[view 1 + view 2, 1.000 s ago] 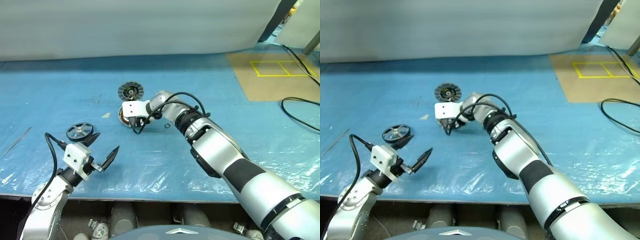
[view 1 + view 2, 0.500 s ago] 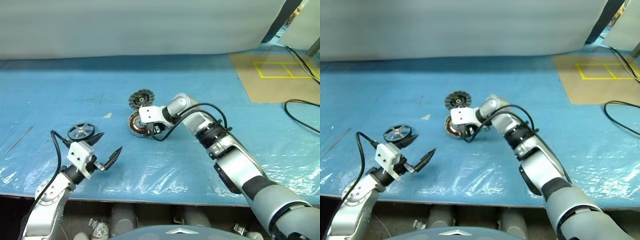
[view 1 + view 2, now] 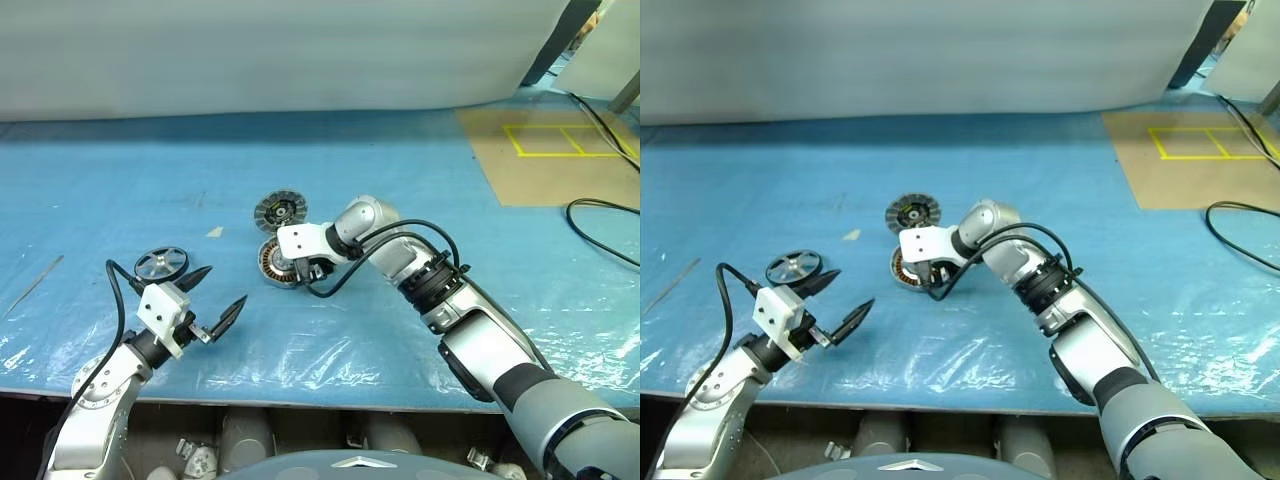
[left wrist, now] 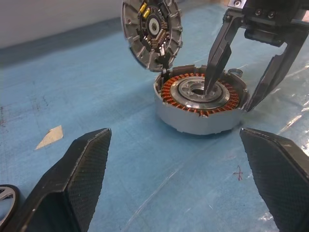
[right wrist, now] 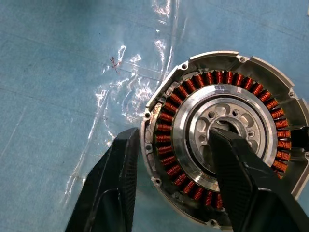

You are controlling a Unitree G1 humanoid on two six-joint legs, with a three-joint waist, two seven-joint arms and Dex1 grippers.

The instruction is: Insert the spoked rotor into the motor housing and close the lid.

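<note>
Head view: motor housing [image 3: 278, 262] lay mid-table, lid [image 3: 280, 210] at its 12 o'clock, spoked rotor [image 3: 161, 264] at 9 o'clock, untouched. Left wrist view: left gripper [image 4: 181, 181] gaped wide, empty, facing housing. Right wrist view: right gripper [image 5: 175, 159] straddled housing wall, parted, one finger [image 5: 231, 164] over silver centre, other outside.

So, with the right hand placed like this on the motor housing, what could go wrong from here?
1. One finger of the right hand stands in the centre of the motor housing, the other outside its wall; moving may drag the housing or scrape the copper windings.
2. The lid stands tilted open just behind; a push could knock it shut before the spoked rotor, lying apart by the open left hand, goes in.
</note>
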